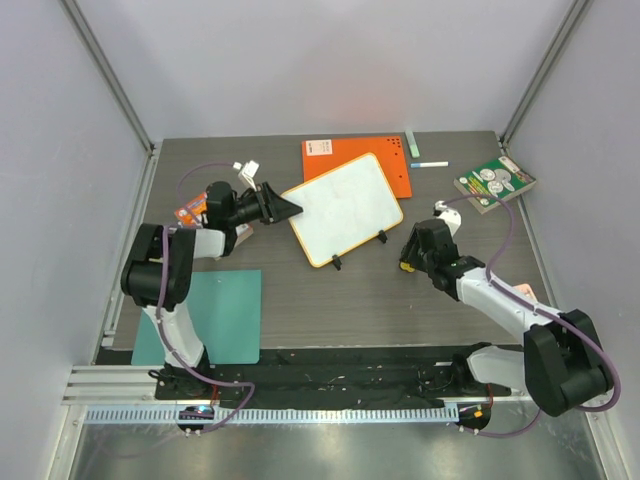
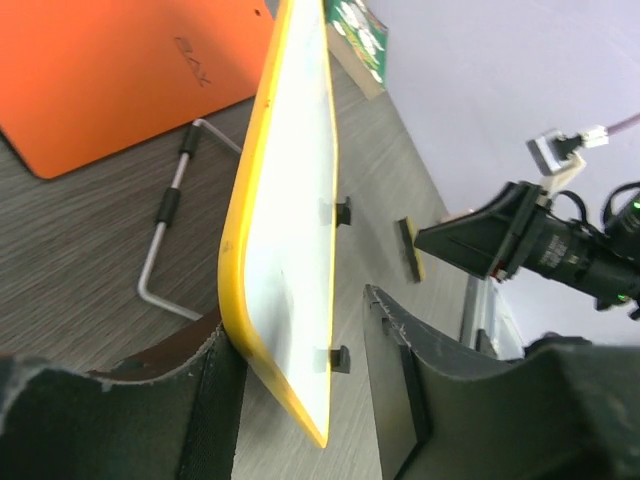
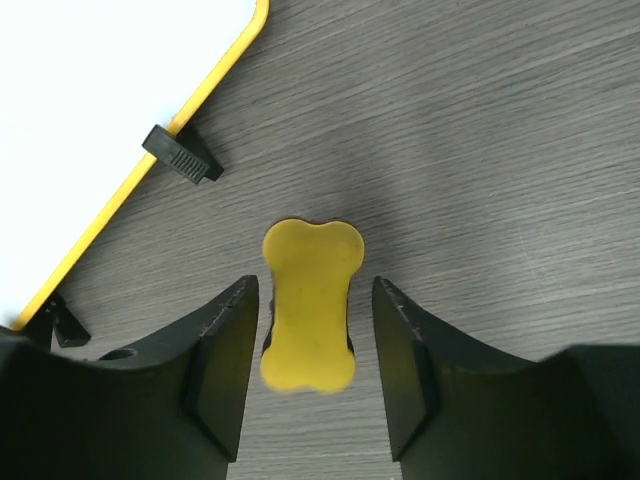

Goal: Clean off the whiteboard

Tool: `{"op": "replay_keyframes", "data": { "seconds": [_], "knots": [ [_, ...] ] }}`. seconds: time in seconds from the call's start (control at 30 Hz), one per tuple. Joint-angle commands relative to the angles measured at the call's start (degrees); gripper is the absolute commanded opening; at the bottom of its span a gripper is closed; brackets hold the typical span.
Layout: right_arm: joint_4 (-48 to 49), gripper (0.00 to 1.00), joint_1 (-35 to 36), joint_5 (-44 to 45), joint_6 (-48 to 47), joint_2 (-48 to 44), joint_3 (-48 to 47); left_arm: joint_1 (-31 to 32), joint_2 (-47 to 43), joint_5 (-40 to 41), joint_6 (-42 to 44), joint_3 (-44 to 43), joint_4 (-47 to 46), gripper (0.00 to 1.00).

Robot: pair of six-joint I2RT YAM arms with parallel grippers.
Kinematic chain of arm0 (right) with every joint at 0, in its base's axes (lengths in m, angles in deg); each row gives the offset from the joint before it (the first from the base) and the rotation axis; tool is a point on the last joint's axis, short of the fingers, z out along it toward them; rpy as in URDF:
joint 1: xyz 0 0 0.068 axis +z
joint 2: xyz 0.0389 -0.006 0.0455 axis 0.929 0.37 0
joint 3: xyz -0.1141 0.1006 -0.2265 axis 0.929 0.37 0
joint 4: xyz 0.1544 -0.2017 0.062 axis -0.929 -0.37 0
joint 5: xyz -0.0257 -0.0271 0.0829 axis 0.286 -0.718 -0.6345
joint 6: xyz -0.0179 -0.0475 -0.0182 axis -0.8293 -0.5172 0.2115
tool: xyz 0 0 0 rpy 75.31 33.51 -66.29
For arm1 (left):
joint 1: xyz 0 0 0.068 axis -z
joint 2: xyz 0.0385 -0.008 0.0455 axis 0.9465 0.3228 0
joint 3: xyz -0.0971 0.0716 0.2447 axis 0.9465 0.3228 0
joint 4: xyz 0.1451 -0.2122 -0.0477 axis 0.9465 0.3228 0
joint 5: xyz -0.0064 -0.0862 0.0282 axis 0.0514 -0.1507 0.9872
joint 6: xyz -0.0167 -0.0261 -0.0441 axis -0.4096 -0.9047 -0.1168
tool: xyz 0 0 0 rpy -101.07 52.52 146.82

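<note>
Dark wood-grain table (image 1: 330,300) sits between grey walls, and we see the whiteboard (image 1: 345,208) near its middle, turned at an angle, its face blank white inside a yellow rim. Its far corner overlaps an orange book (image 1: 385,155). Two black feet (image 3: 182,155) jut from its near edge.

At the whiteboard's left corner we find the left gripper (image 1: 290,208). From the left wrist its fingers (image 2: 400,390) stand apart on either side of the rim: one looks to touch the back, while the other is clear of the white face.

Just right of the whiteboard's near edge lies a yellow bone-shaped eraser (image 3: 308,305). The right gripper (image 3: 308,370) hangs over it, fingers spread with a narrow gap on each side, not pinching it.

Well right of the whiteboard lies a green book (image 1: 494,183); beyond the whiteboard's far right corner we see a marker (image 1: 428,163). A teal mat (image 1: 215,315) lies to its near left.
</note>
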Motion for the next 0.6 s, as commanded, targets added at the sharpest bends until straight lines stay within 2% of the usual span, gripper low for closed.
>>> {"op": "replay_keyframes", "data": {
  "seconds": [0.0,0.03,0.1,0.13,0.4,0.47,0.53,0.57],
  "knots": [
    [0.28,0.57,0.08,-1.02,1.18,-2.57,0.62,0.17,-6.90,6.74,7.55,1.42,10.43,0.49],
    [0.02,0.64,0.17,-0.94,1.18,-2.74,0.63,0.17,-7.78,9.88,9.65,1.59,12.21,0.51],
    [0.02,0.68,0.17,-1.02,1.18,-3.44,0.80,0.17,-9.97,12.80,11.07,1.68,17.03,0.55],
    [-0.07,0.74,0.17,-0.94,0.92,-3.53,0.80,0.17,-10.60,16.12,11.86,1.59,18.54,0.56],
    [-0.86,0.92,0.17,-0.41,0.83,-4.94,0.80,0.17,-19.91,30.73,14.25,3.26,29.01,0.65],
    [-0.95,0.93,0.08,-0.15,0.56,-5.38,0.89,1.05,-24.65,34.50,15.55,4.93,30.75,0.66],
    [-1.21,0.93,0.17,0.03,0.56,-5.99,0.89,2.10,-29.64,37.15,16.96,5.81,33.05,0.58],
    [-1.21,0.93,0.17,0.12,0.39,-6.26,1.06,3.24,-30.98,37.16,17.49,5.90,34.80,0.44]
  ]
}}
